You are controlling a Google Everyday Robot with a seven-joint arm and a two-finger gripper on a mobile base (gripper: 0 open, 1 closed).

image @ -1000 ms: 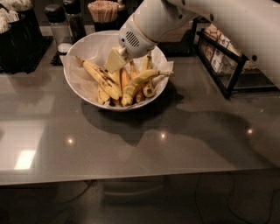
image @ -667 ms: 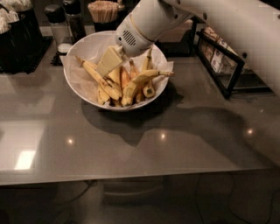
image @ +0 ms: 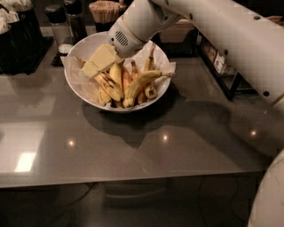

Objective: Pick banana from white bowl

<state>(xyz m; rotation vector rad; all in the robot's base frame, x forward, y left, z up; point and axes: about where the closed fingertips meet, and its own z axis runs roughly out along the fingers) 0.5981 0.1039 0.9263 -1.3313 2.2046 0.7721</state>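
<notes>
The white bowl (image: 86, 46) stands at the back middle of the grey table, lined with white paper and holding several bananas. The banana (image: 108, 85) is the long, straight, brown-streaked one, lying diagonally in the left half of the bowl. My gripper (image: 100, 62) hangs from the white arm and reaches down into the bowl's left side, right over the upper part of that banana and covering it. The banana's thin dark end pokes out to the left of the gripper. A cleaner, curved yellow banana (image: 143, 81) lies to the right.
Black racks (image: 17, 40) stand at the back left. Dark shakers (image: 55, 17) and a holder of wooden sticks (image: 104, 9) stand behind the bowl. A black wire rack (image: 219, 66) stands at the right. My arm crosses the upper right.
My gripper has moved left inside the bowl, from the bowl's middle to over the speckled banana. The bananas have not visibly shifted.
</notes>
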